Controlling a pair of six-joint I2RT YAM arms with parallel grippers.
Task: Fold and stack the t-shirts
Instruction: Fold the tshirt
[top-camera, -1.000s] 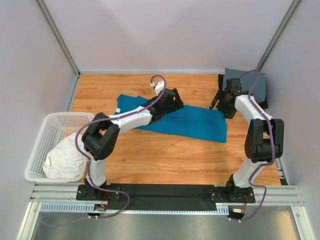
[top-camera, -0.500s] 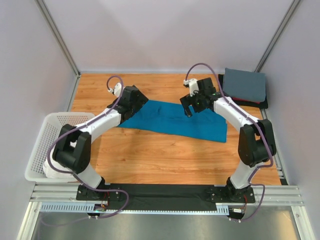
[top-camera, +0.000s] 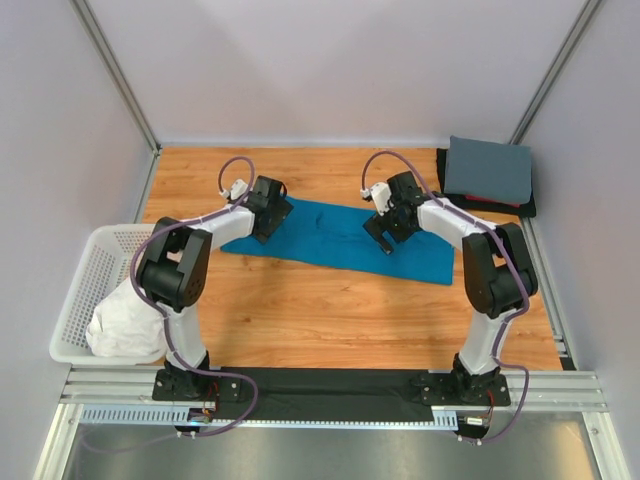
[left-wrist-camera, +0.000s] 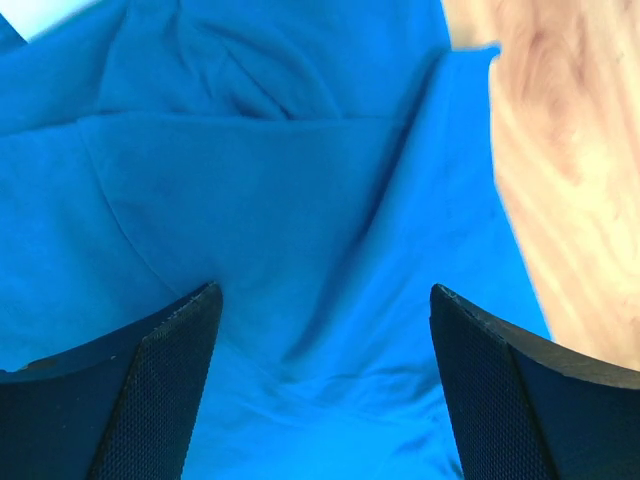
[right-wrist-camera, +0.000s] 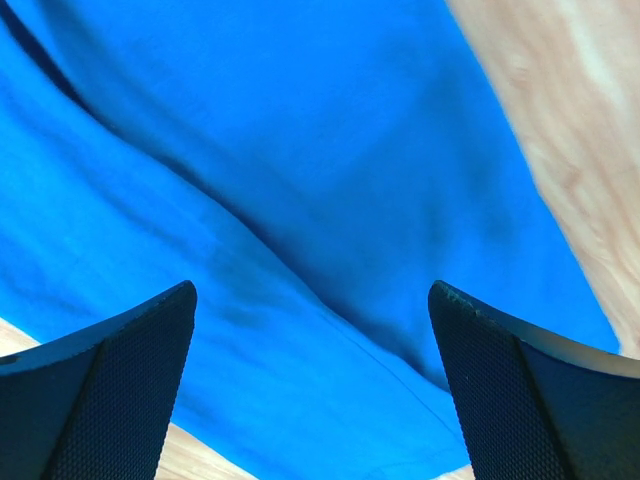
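You have the plain teal-blue cotton t-shirt (top-camera: 340, 238) lying spread across the middle of the wooden tabletop (top-camera: 330, 305). Your left gripper (top-camera: 268, 228) hangs over its left end and your right gripper (top-camera: 380, 240) over its right half, both jaws wide apart and holding nothing. The cloth lies close beneath the fingertips; whether they touch it cannot be told

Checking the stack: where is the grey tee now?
In the top view, the grey tee lies folded in the table's far right corner, atop dark cloth, right of the teal tee.
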